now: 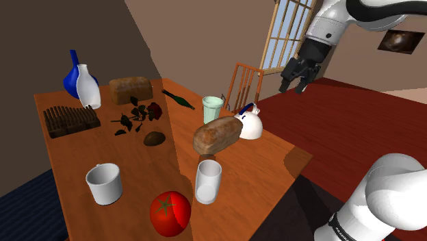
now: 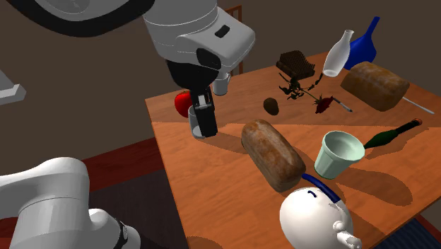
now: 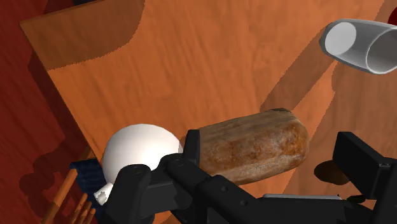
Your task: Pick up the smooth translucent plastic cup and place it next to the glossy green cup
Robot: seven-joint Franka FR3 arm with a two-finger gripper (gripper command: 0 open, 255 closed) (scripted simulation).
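Observation:
The translucent, greyish-white cup stands upright near the table's front edge, beside a tomato. The pale green cup stands farther back, behind a bread loaf. My black gripper hangs open and empty, high above the table's right side, far from both cups. In the wrist view the gripper looks down on the loaf, with the translucent cup well beyond it. In the second exterior view the gripper partly hides the translucent cup; the green cup stands apart.
A white teapot sits beside the loaf at the table's edge, with a wooden chair behind. Also on the table: a white mug, a rose, a green bottle, another loaf and vases.

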